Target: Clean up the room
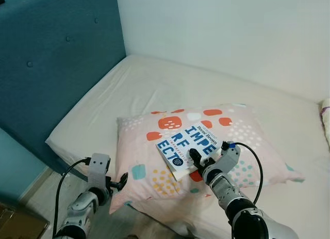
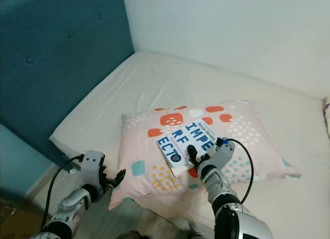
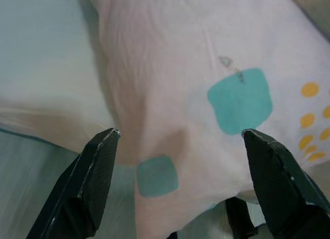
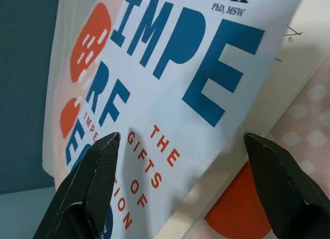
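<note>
Beneath the right end effector [image 1: 198,161], the book [image 1: 186,146] has its near corner covered by the black fingers. The pillow [image 3: 196,94] runs past the frame beyond the left end effector [image 3: 180,141].

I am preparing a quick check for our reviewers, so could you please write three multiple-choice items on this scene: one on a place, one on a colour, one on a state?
1. Where does the book lie?
A. on the pillow
B. on the floor
C. against the headboard

2. What colour is the headboard?
A. red
B. teal blue
C. white

3. How are the fingers of the left hand?
A. shut on the book
B. shut on the pillow
C. open, apart before the pillow corner

Answers:
1 A, the book rests flat on the patterned pillow, with the right hand at its near edge.
2 B, the padded panel at the bed's left is teal blue.
3 C, the left wrist view shows both fingers spread wide with pillow fabric between.
</note>
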`<state>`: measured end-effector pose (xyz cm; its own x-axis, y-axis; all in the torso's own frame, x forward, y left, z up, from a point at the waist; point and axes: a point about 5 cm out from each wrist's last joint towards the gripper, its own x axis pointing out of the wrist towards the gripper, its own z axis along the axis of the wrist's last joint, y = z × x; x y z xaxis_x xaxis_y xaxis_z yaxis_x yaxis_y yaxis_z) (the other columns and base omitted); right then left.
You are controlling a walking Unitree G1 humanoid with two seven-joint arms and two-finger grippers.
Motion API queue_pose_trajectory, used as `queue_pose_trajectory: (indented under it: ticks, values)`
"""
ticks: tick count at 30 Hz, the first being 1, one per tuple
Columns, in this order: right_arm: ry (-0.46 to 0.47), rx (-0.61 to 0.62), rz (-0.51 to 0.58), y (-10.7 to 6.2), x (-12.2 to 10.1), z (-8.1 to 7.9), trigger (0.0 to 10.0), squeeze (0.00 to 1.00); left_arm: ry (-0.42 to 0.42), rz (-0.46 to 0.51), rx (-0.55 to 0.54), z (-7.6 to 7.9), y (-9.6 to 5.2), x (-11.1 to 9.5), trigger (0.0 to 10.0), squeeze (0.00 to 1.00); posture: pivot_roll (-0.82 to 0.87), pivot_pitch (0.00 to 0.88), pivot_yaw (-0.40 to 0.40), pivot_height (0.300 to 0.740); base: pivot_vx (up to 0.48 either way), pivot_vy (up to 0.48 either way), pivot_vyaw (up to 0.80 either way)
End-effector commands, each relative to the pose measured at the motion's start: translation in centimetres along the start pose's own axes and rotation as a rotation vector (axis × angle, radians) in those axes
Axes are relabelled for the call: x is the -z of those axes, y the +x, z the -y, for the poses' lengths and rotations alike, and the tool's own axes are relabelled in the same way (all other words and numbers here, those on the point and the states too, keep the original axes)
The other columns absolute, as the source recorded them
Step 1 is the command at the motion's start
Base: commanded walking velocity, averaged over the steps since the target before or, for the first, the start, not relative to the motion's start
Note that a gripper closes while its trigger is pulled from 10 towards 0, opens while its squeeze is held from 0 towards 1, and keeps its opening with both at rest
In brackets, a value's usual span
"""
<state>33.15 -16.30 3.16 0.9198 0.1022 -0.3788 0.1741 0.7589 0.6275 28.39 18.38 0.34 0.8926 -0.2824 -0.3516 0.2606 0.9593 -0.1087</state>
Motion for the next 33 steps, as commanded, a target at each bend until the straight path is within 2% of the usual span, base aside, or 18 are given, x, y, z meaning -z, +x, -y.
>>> queue_pose_trajectory:
  ticks: [1, 7, 11, 16, 20, 24, 29, 33]
  values:
    - [0.023, 0.028, -0.030, -0.2, 0.9, 0.5, 10.0, 0.00, 0.011, -0.016, -0.002, -0.4, -0.6, 0.7, 10.0, 0.00, 0.22, 0.243, 0.020, 0.645, 0.000, 0.000, 0.00]
    - [0.020, 0.084, -0.034, -0.1, 0.5, 0.6, 10.0, 0.00, 0.015, -0.005, -0.003, -0.6, -0.7, 0.6, 10.0, 0.00, 0.22, 0.248, 0.019, 0.645, 0.000, 0.000, 0.00]
    - [-0.001, 0.168, -0.060, -0.4, 0.8, 1.5, 10.0, 0.00, 0.014, -0.001, 0.001, -0.5, -0.8, 0.6, 10.0, 0.00, 0.22, 0.253, 0.017, 0.645, 0.000, 0.000, 0.00]
    - [0.043, 0.191, -0.038, -0.6, 0.7, 2.2, 10.0, 0.00, 0.016, 0.000, 0.006, -0.4, -0.9, 0.7, 10.0, 0.00, 0.23, 0.256, 0.020, 0.645, 0.000, 0.000, 0.00]
    - [0.122, 0.117, 0.038, -0.4, -0.4, 1.6, 10.0, 0.00, 0.021, 0.004, 0.008, -0.5, -1.1, 0.8, 10.0, 0.00, 0.24, 0.260, 0.024, 0.645, 0.000, 0.000, 0.00]
    - [0.139, 0.081, 0.065, -0.2, -0.9, 1.2, 10.0, 0.00, 0.024, 0.005, 0.007, -0.6, -1.2, 0.8, 10.0, 0.00, 0.25, 0.264, 0.027, 0.645, 0.000, 0.000, 0.00]
    - [0.186, -0.094, 0.162, 0.4, -3.4, -1.0, 10.0, 0.00, 0.039, 0.007, 0.016, -0.7, -1.6, 1.0, 10.0, 0.00, 0.27, 0.276, 0.032, 0.645, 0.000, 0.000, 0.00]
    - [0.201, -0.155, 0.204, 0.6, -4.8, -1.9, 10.0, 0.00, 0.047, 0.006, 0.026, -0.4, -1.7, 1.2, 10.0, 0.00, 0.27, 0.281, 0.033, 0.645, 0.000, 0.000, 0.00]
